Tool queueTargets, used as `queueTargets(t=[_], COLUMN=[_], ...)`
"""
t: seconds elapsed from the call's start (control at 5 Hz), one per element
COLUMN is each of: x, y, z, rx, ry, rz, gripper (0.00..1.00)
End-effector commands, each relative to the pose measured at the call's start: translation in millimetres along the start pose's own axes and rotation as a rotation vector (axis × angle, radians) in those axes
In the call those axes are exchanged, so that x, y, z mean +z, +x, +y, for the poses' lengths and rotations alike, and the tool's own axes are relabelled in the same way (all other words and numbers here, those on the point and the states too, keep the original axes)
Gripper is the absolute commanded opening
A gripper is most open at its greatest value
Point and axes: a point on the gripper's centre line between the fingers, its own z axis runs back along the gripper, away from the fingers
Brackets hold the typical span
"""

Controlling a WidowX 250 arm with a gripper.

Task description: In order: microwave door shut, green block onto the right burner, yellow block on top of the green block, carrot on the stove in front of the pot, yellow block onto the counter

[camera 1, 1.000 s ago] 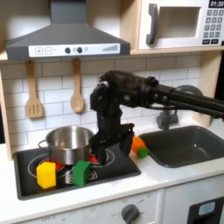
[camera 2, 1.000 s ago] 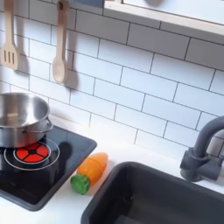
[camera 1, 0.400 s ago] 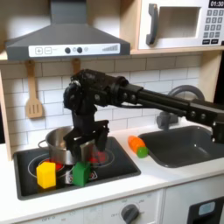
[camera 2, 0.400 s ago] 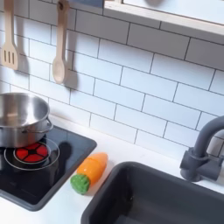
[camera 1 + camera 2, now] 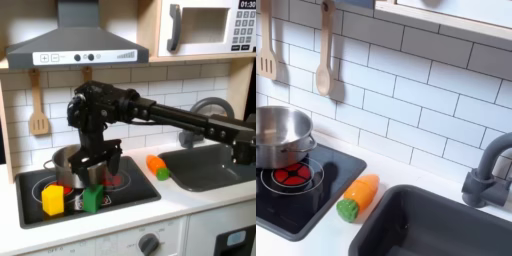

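Microwave door (image 5: 200, 28) shut; gripper (image 5: 86, 170), fingers apart and empty, hovers at the green block's (image 5: 93, 197) twelve o'clock; the rest undone

Microwave door (image 5: 197, 27) shut. Green block (image 5: 93, 197) and yellow block (image 5: 53, 200) upright on stove (image 5: 130, 193), side by side. Carrot (image 5: 359, 196) flat on counter, beside sink
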Motion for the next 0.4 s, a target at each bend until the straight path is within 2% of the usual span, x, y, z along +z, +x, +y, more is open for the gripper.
queueTargets(t=[0.0,0.2], x=[-2.6,-6.2], y=[-3.9,-5.7], z=[10.8,17.0], rx=[-0.101,-0.178], ry=[0.093,0.093], rz=[0.052,0.063], gripper=[1.0,1.0])
